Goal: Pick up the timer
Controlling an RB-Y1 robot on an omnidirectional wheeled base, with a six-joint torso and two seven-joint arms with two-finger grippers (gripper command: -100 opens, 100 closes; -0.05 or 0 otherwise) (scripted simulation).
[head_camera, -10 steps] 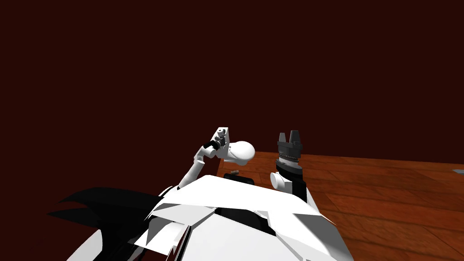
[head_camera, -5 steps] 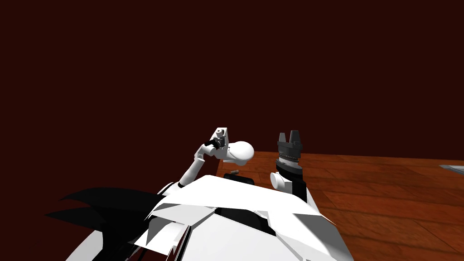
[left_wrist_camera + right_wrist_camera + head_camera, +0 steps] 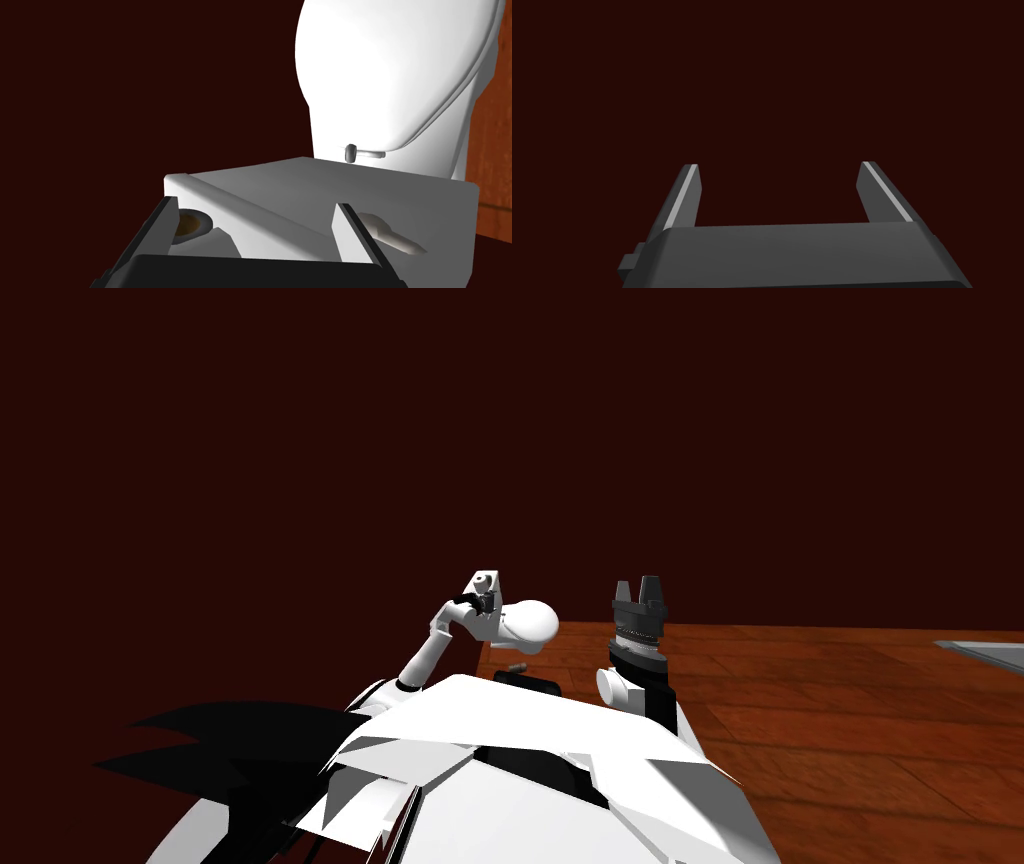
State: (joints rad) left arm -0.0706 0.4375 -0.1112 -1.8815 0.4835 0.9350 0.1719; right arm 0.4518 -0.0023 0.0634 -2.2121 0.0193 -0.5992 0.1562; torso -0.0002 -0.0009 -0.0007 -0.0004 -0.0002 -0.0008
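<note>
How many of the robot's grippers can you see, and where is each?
2. The left gripper is at a white box beside a large white rounded thing. The right gripper is raised and open over the wooden floor.

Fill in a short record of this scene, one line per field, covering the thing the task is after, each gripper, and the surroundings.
white box: probably the timer; round hole and key-like knob on its near face
left gripper: close against the white box
right gripper: open, nothing between its fingers
beside the box: large white rounded shape
floor: reddish-brown wood planks
wall: dark red
</note>
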